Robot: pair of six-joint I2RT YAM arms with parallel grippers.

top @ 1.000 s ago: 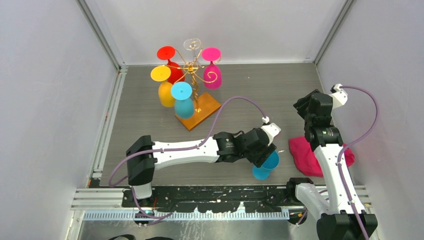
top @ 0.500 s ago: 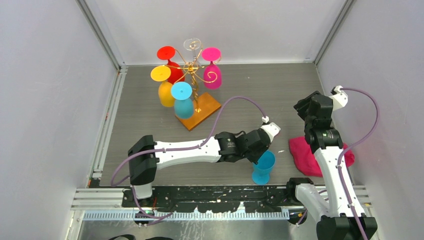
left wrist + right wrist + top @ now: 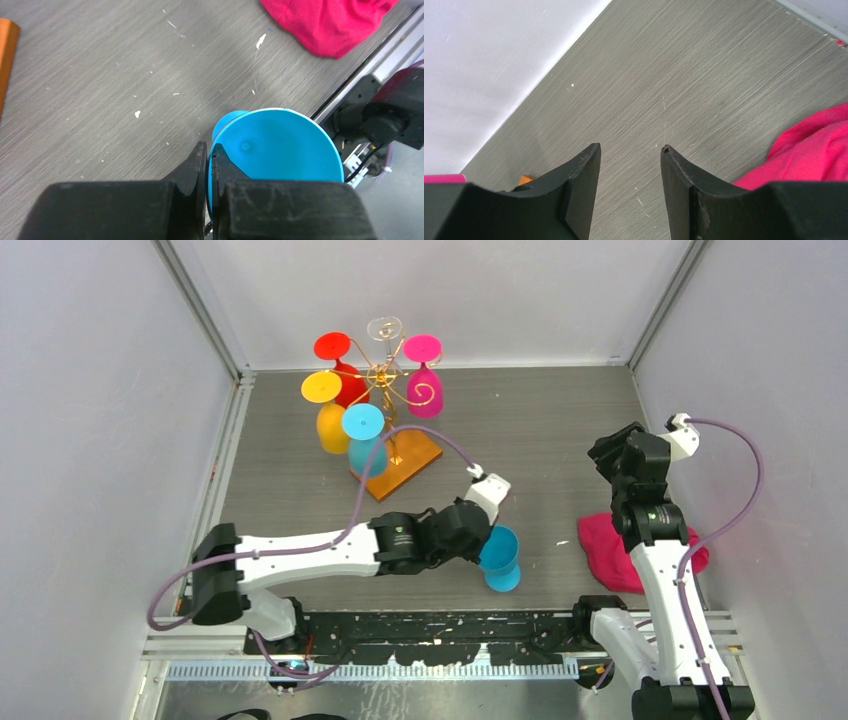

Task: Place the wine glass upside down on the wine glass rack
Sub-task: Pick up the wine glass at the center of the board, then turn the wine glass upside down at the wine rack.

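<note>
From the top external camera, the gold wire wine glass rack [image 3: 385,380] stands on its orange-brown wooden base towards the back of the grey table [image 3: 540,420], just left of centre. Five glasses hang on it upside down, feet uppermost: a red glass [image 3: 333,346], a yellow glass [image 3: 321,388], a blue glass [image 3: 363,423], a pink glass [image 3: 423,348] and a clear glass [image 3: 384,328]. The left arm reaches from its base across the near edge of the table. Its left gripper [image 3: 484,540] holds a turquoise plastic wine glass [image 3: 498,556] near the middle of the near edge, well apart from the rack. The glass sits tilted, with its foot towards the near edge. The right arm rises at the right side with the right gripper [image 3: 606,451] up above the table. A crumpled pink cloth [image 3: 600,545] lies beside that arm.

In the left wrist view, the left gripper [image 3: 210,150] has its two black fingers pressed almost together, pinching the rim of the bowl of the turquoise wine glass [image 3: 280,145]. The open mouth of the bowl faces the camera and part of the foot shows behind it. The pink cloth [image 3: 330,25] is at the upper right, and a sliver of the rack's orange base [image 3: 6,55] shows at the left edge.

In the right wrist view, the right gripper [image 3: 630,147] has its fingers parted about halfway, with only bare table between them. The pink cloth [image 3: 819,150] shows at the right edge.
</note>
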